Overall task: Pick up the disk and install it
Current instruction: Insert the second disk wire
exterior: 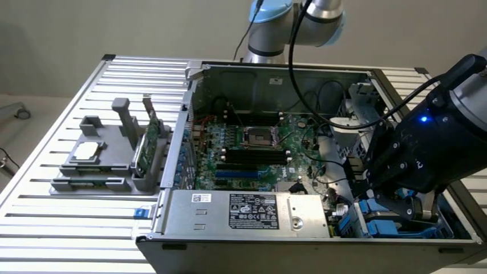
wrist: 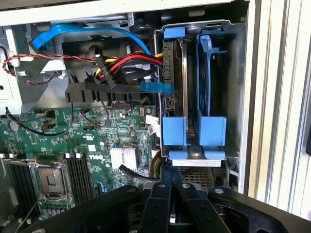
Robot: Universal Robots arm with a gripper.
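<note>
Item: open tower computer case (exterior: 259,222), lying on its side on a slatted metal table (exterior: 68,228), lower centre of the exterior view.

Edges and room: the case walls enclose the motherboard (exterior: 251,151). The drive cage (wrist: 233,87) sits tight against the case wall, at the lower right of the exterior view. The gripper (wrist: 171,182) is just beside the cage's near edge, with red, yellow and black cables (wrist: 126,65) and a blue ribbon cable (wrist: 87,31) crowding the side toward the board. The table slats around the case lie open.

Count: two blue-framed bays in the cage, side by side; one power supply (exterior: 243,210) with a white label; one grey parts holder (exterior: 114,165) at the exterior view's left, carrying one square silver chip (exterior: 86,150) and one upright green card (exterior: 143,149).

The disk (wrist: 174,82): seated in the cage bay nearer the motherboard, standing on edge, blue carrier tabs at both ends. Its long axis runs along the cage, away from the gripper.

Tool: fingers clenched together, pinching nothing, tips apart from the blue tabs.
</note>
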